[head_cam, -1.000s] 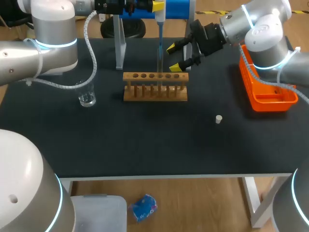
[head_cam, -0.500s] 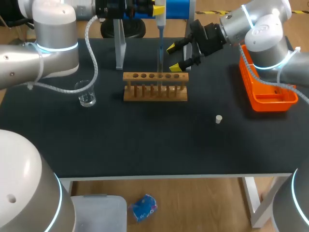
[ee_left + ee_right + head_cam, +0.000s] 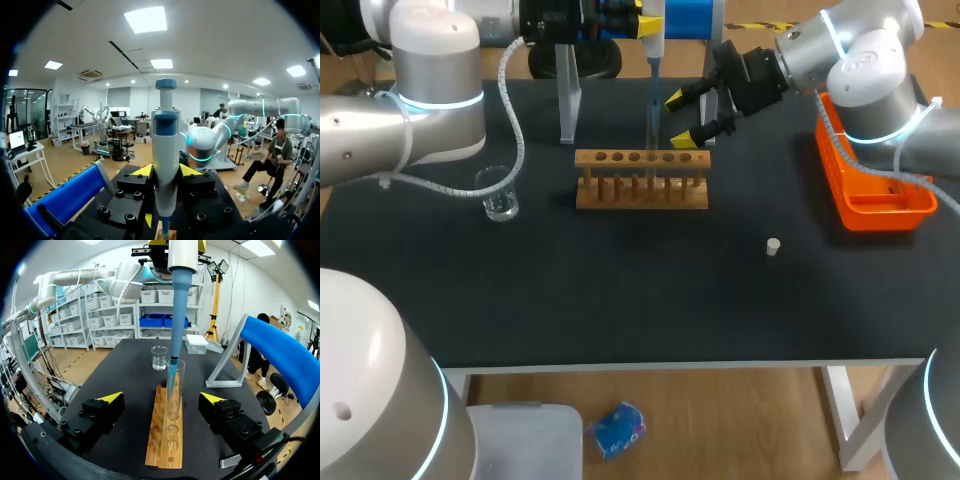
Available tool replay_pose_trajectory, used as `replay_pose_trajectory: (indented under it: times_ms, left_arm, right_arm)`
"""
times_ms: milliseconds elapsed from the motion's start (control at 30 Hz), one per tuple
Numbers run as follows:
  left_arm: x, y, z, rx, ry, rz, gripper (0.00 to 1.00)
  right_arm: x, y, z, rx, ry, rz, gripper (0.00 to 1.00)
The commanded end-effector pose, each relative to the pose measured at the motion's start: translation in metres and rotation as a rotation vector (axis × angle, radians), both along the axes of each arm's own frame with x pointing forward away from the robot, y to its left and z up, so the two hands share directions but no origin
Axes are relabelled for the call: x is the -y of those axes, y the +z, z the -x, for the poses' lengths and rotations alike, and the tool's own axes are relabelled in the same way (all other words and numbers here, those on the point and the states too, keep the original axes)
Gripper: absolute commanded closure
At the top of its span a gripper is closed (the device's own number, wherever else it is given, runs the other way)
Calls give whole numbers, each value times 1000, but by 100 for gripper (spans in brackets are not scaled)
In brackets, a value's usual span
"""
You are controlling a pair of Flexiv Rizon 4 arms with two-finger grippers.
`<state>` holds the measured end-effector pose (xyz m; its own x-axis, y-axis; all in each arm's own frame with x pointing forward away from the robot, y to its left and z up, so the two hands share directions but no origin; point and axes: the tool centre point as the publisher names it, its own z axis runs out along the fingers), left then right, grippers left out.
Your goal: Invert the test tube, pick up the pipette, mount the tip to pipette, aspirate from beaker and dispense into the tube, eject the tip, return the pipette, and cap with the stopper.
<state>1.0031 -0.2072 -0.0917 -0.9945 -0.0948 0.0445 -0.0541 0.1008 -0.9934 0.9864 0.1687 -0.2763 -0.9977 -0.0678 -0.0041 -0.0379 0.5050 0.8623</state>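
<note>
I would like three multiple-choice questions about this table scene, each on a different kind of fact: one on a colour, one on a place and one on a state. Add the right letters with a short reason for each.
1. What colour is the plastic basket?
A. green
B. orange
C. white

2. Where is the small white stopper?
A. on the black table, apart from the wooden tube rack and the basket
B. inside the basket
C. on top of the rack

3. In what state is the left gripper?
A. open and empty
B. shut on the stopper
C. shut on the white and blue pipette

Answers:
1 B: its walls are bright orange.
2 A: it stands alone on the bare tabletop.
3 C: both yellow tips press the pipette's body from two sides.
</note>
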Motion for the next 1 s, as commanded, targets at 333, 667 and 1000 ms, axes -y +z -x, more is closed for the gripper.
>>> replay_pose_trajectory:
  times_ms: [333, 667, 1000]
  left_arm:
    - [2, -4, -3, -7, -1, -1, 100]
    - [1, -4, -3, -8, 4, 3, 100]
    - [1, -4, -3, -8, 4, 3, 100]
  right_arm:
    - [0, 0, -1, -1, 2, 1, 0]
    - [0, 0, -1, -1, 2, 1, 0]
    - [0, 0, -1, -1, 2, 1, 0]
